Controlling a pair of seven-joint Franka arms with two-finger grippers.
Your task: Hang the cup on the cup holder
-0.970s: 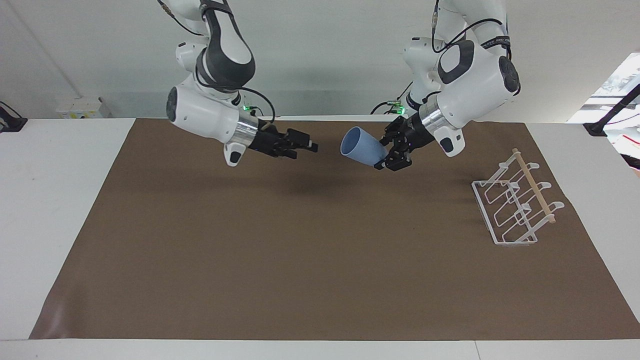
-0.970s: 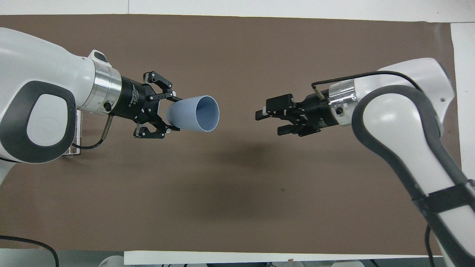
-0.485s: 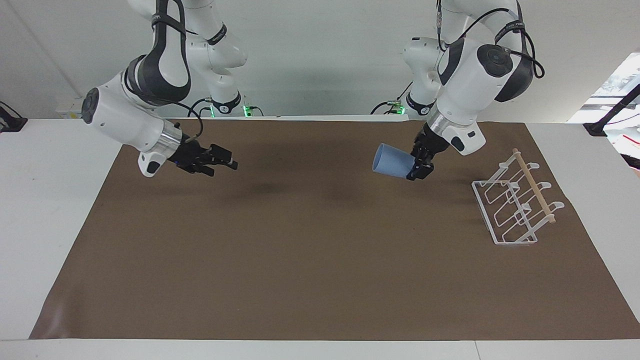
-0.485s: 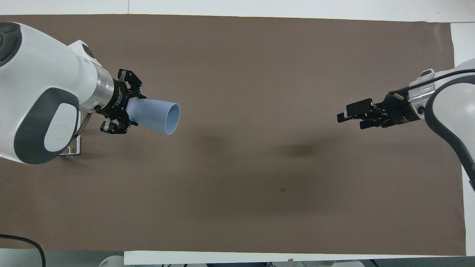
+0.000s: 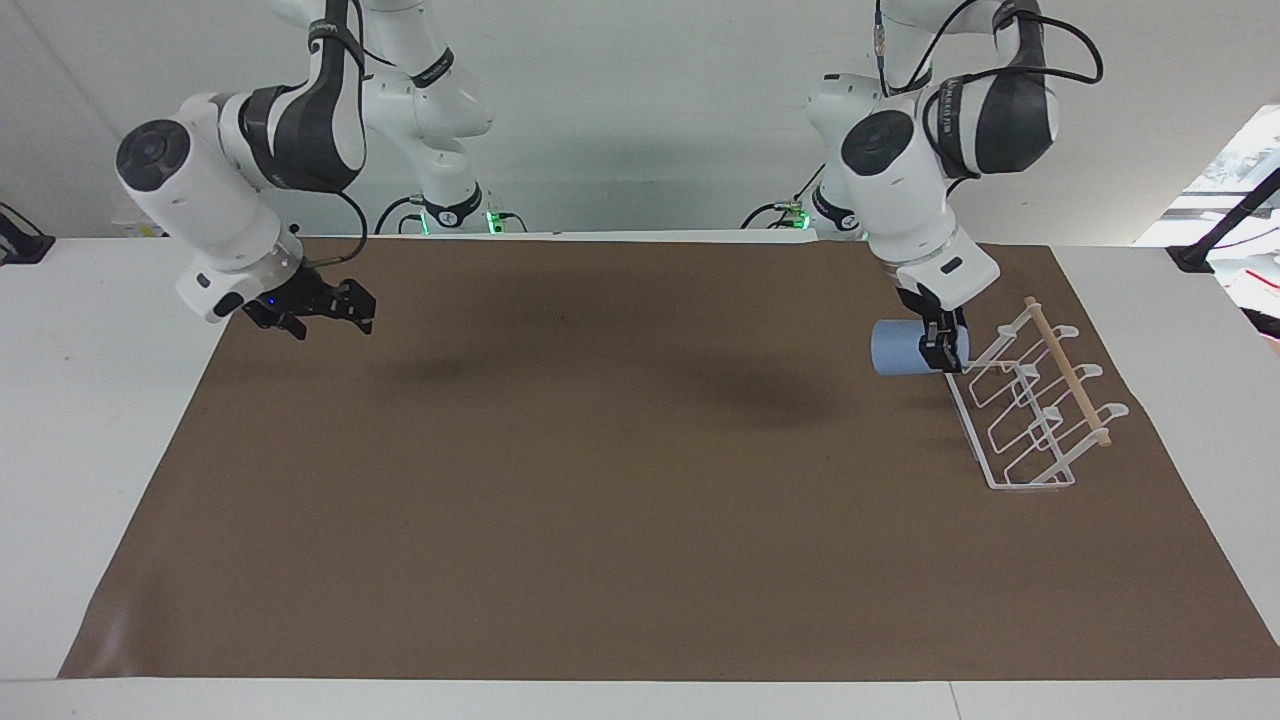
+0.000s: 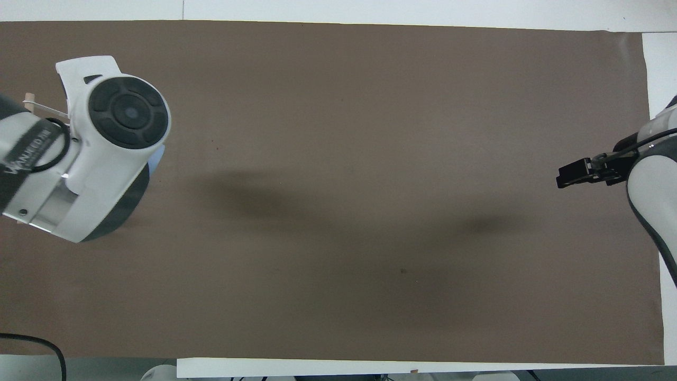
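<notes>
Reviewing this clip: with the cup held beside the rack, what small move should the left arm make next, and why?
Probably tip the cup mouth-down and ease it over the nearest prong of the rack. The left gripper holds it on its side, in the air beside the rack's end nearer the robots, not yet on any prong. The right gripper is still drawing back toward its own end of the table.

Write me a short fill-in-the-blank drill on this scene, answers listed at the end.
1. The left pincer holds the light-blue ____.
2. The held cup lies on its side, beside the white wire ____.
3. The mat covering the table is ____.
4. The right pincer holds ____.

Missing words: cup; cup holder; brown; nothing
</notes>
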